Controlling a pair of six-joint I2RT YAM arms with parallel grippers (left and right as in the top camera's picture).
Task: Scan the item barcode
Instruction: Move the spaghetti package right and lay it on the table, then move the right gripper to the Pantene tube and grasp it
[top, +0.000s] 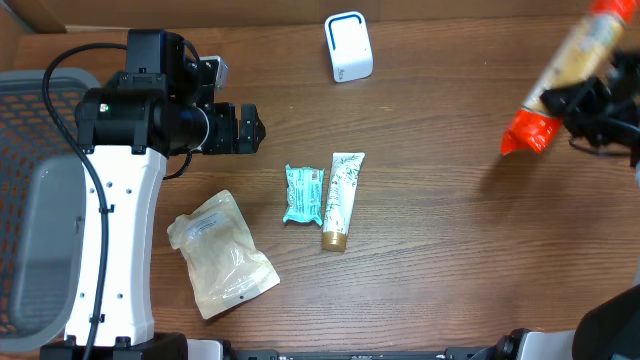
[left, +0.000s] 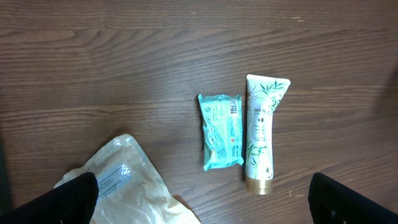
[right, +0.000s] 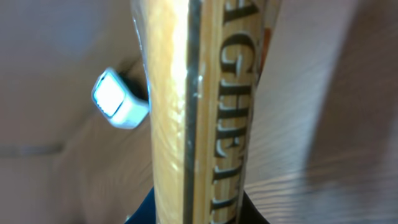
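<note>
The spaghetti packet (top: 572, 62) is up in the far right corner of the overhead view, raised off the table (top: 450, 260) and tilted, its orange-red end (top: 524, 131) pointing down toward the wood. Your right gripper (top: 583, 103) is clamped around the packet's lower part, jaws drawn in tight on it. From the right wrist camera the packet (right: 205, 112) fills the middle of the picture lengthwise, with large printed letters running along it. You cannot make out a barcode on the face that shows.

The white scanner (top: 348, 47) stands at the far edge of the table, well to the left of the packet; in the right wrist view it (right: 118, 99) sits just left of the packet's edge.

Your left gripper (top: 250, 128) hangs over the left half of the table with its jaws spread wide and nothing between them. Its dark fingertips (left: 65, 199) frame the bottom corners of its own camera's view. Below it lie a green packet (left: 221, 130) and a white tube (left: 261, 134) side by side, almost touching, with a clear pouch (left: 124, 180) nearer you. A grey basket (top: 30, 120) sits at the left edge.
</note>
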